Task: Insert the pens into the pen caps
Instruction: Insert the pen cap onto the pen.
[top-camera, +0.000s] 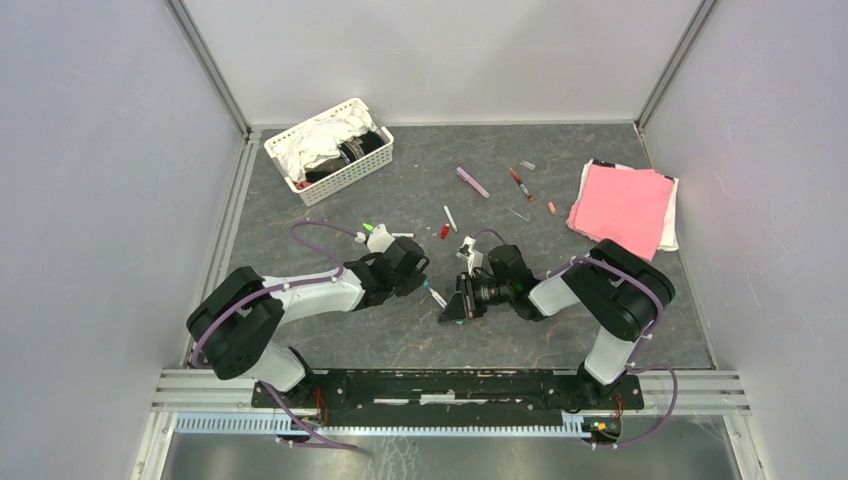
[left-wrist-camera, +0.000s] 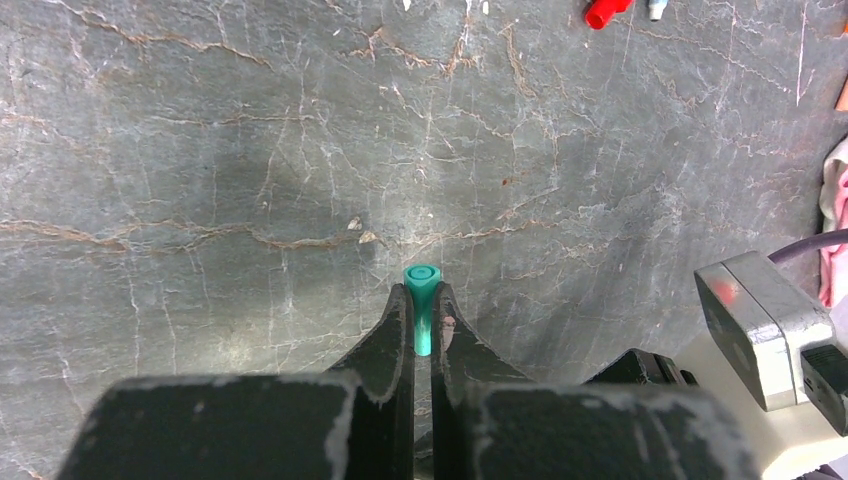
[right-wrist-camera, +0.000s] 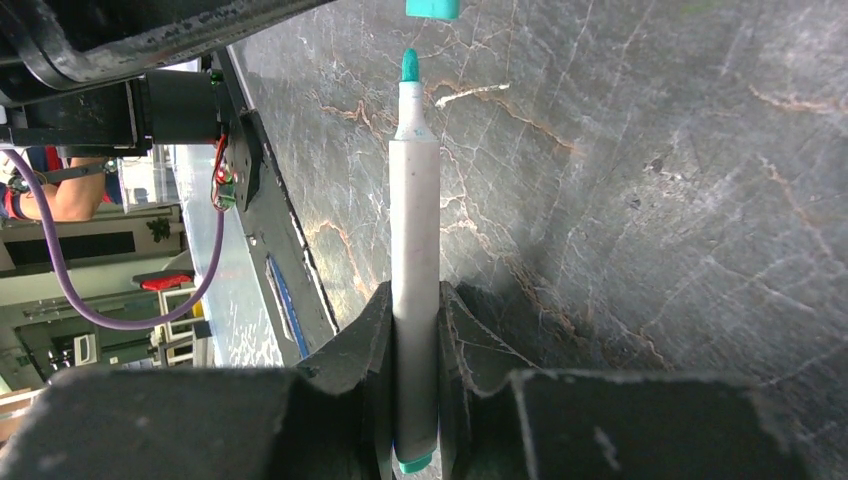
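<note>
Teal pen (right-wrist-camera: 415, 230): I find it clamped by its barrel in the right gripper (right-wrist-camera: 415, 300), felt tip pointing at the teal cap (left-wrist-camera: 422, 275) and just short of its mouth, not inside. The cap is pinched in the left gripper (left-wrist-camera: 421, 305), jaws closed tight on it, open end outward. Both meet over the grey table (top-camera: 400, 340), near its front centre. Further back lie a purple pen (top-camera: 472, 181), a red cap (top-camera: 445, 231), a pink cloth (top-camera: 622, 207) and a white basket (top-camera: 350, 175)
</note>
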